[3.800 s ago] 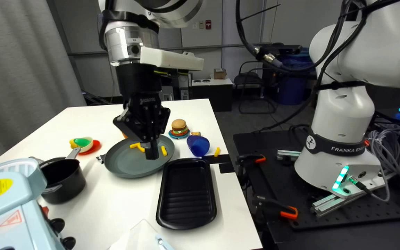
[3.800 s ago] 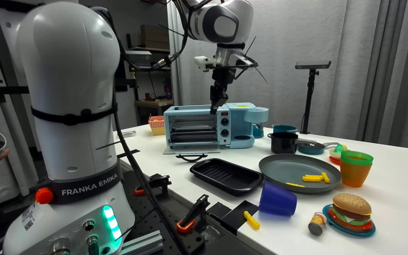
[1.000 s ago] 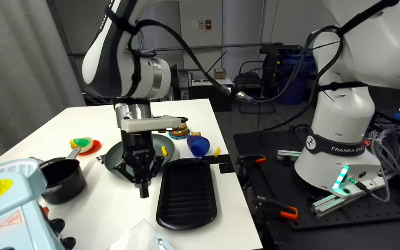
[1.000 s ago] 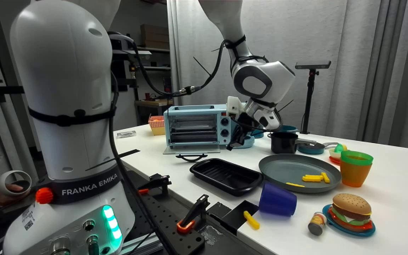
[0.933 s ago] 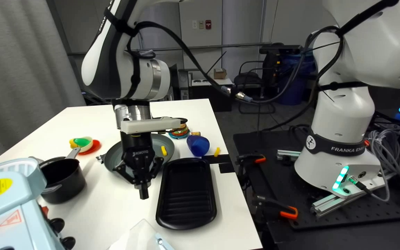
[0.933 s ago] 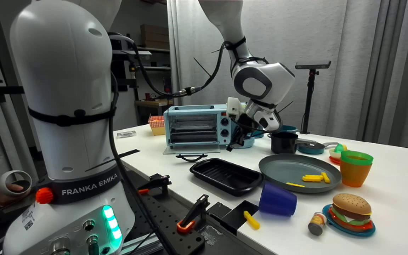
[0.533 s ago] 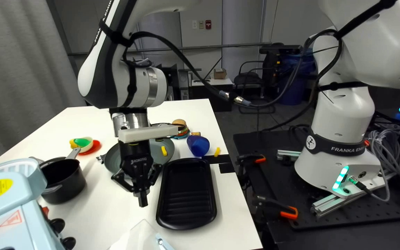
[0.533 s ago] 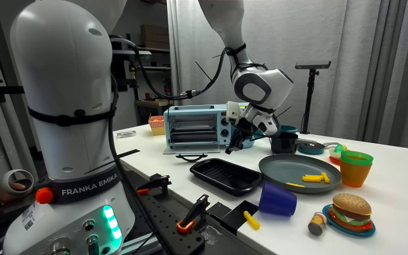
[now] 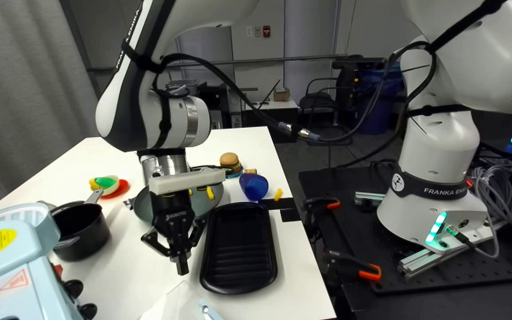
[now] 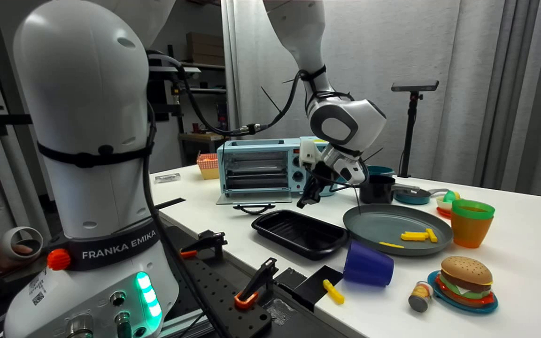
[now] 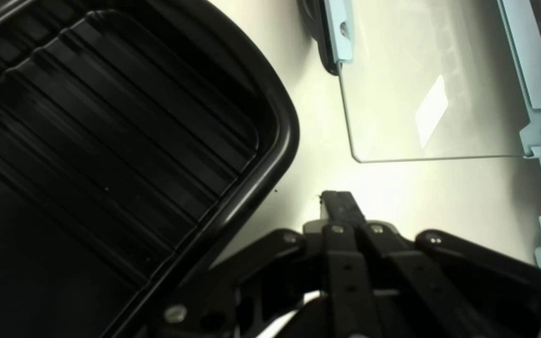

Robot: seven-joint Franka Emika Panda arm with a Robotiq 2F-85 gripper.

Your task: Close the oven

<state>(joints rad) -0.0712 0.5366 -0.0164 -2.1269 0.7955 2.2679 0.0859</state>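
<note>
The light blue toaster oven (image 10: 261,146) stands at the back of the table, and its corner shows in an exterior view (image 9: 11,295). Its glass door (image 10: 254,199) is folded down, open and lying out flat in front; the door also shows in the wrist view (image 11: 392,94). The black door handle (image 10: 254,210) is at the outer edge, partly seen in the wrist view (image 11: 313,19). My gripper (image 11: 338,196) is shut and empty, fingers pointing down. It is low over the table beside the door's near corner, apart from the glass, and shows in both exterior views (image 9: 182,269) (image 10: 302,203).
A black baking pan (image 11: 134,117) lies close beside the gripper and door. A grey plate (image 10: 392,234) with yellow sticks, a black pot (image 10: 376,191) and a tipped blue cup (image 10: 368,265) stand further along. Clamps (image 10: 256,284) sit at the table edge.
My gripper has come down from the height of the oven's top to low over the table. In the last second it sinks further and shifts slightly toward the door. The door has not moved.
</note>
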